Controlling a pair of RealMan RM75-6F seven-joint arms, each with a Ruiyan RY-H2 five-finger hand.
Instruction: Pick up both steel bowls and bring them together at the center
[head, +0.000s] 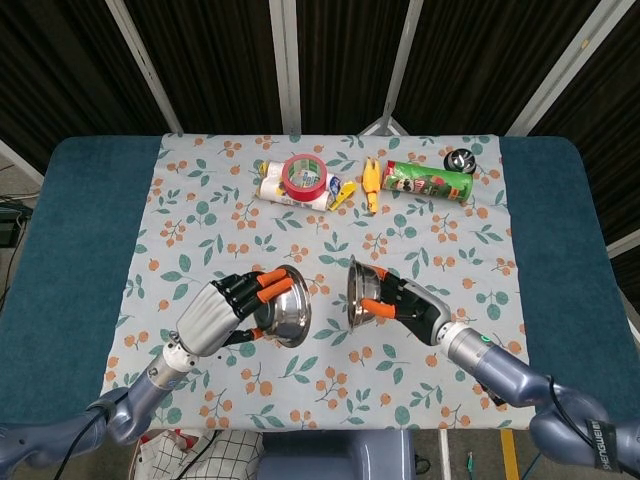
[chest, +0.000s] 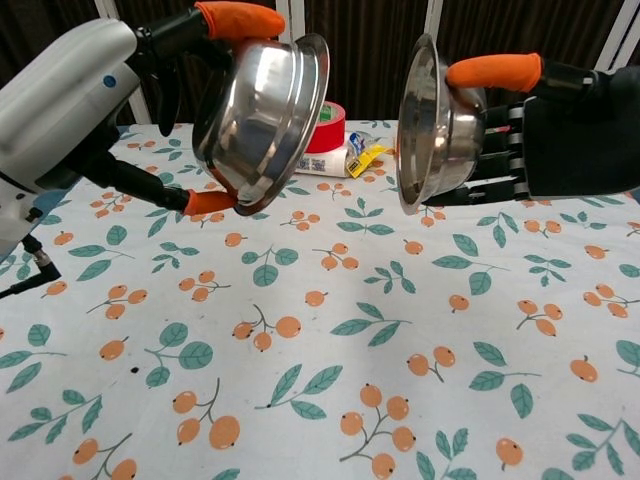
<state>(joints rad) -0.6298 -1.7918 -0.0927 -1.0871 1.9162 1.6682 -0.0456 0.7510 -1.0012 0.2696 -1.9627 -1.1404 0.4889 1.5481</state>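
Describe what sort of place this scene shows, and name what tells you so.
Probably a robot test bench, not a home: two robot hands, left and right, a patterned cloth over a padded table, and stray props like a tape roll.

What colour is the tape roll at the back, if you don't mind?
Red tape roll, clearest in the head view.

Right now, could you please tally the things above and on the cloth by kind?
Steel bowls: 2, one in the left robot hand at, one in the right robot hand at.
Tape rolls: 1.
Crisp cans: 1.
White packets: 1.
Yellow toys: 1.
Small dark round objects: 1.
Total: 7.
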